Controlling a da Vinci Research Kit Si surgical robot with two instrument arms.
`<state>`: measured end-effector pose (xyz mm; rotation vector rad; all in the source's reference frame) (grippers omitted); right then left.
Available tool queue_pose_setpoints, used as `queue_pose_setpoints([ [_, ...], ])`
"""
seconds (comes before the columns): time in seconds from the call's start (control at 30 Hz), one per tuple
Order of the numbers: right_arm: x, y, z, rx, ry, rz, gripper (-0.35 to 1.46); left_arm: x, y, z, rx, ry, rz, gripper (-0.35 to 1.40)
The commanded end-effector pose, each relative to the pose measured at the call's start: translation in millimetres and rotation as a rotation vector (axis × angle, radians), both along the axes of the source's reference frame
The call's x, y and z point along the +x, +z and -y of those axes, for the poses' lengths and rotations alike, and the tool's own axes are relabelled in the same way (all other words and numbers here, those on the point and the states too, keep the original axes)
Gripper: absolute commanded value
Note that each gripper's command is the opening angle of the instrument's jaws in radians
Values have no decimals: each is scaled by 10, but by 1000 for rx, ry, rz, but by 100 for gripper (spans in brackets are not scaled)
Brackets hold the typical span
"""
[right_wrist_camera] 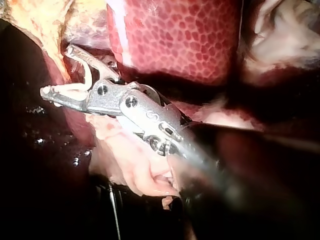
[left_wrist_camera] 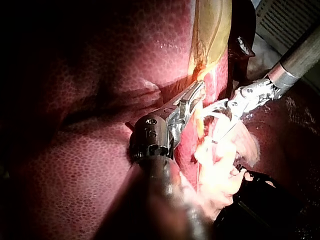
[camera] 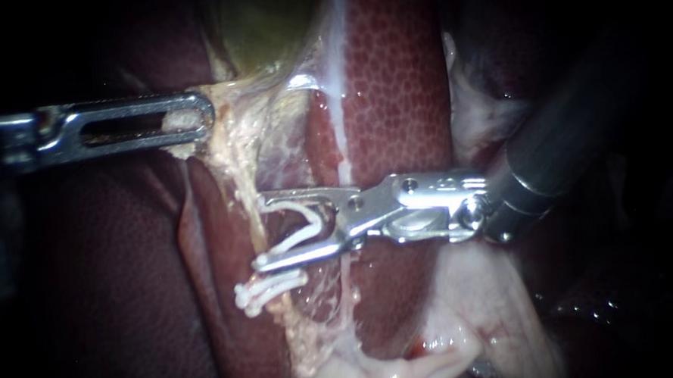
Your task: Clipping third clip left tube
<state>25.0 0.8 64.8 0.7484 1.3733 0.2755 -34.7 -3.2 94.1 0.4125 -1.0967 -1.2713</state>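
though the tube is obscured, hand of right instrument (camera: 266, 232) holds a clip (camera: 313, 226); left instrument (camera: 201, 119) clenches tissue (camera: 232, 144).

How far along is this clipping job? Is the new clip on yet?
Not yet. Done: white clips already sit shut across the tube. In hand: my left instrument grips tissue beside the gallbladder. My right instrument has its jaws wide apart, carrying an open clip up against the tube. Left to do: squeeze that clip shut and release it.
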Motion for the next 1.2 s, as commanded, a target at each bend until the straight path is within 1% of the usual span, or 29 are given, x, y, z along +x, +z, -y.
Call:
queue_pose_setpoints([
  [0.03, 2, -3, -1, 9, -2, -9, 60, 0, 0, 0, 0, 0, 0, -23],
  [0.27, 15, -11, -1, 80, -9, -62, 60, -1, 1, 1, 0, -1, -1, -23],
  [0.4, 19, -11, -2, 118, -14, -82, 60, -1, 1, 1, -1, -1, -1, -23],
  [0.57, 23, -8, -4, 160, -10, -113, 60, -1, 1, 1, -1, -1, -1, -23],
  [0.7, 27, -5, -6, 180, -7, -120, 60, -2, 2, 1, -1, -1, -1, -23],
  [0.83, 34, -2, -10, 206, 3, -125, 60, -3, 2, 2, -2, -4, -4, -23],
  [0.93, 37, 2, -13, 229, 12, -142, 60, -4, 3, 3, -3, -5, -4, -23],
  [1.03, 38, 6, -15, 258, 10, -138, 60, -4, 3, 3, -2, -3, -2, -23],
  [1.2, 38, 12, -18, 276, 13, -138, 60, -4, 3, 3, -2, -3, -2, -23],
])
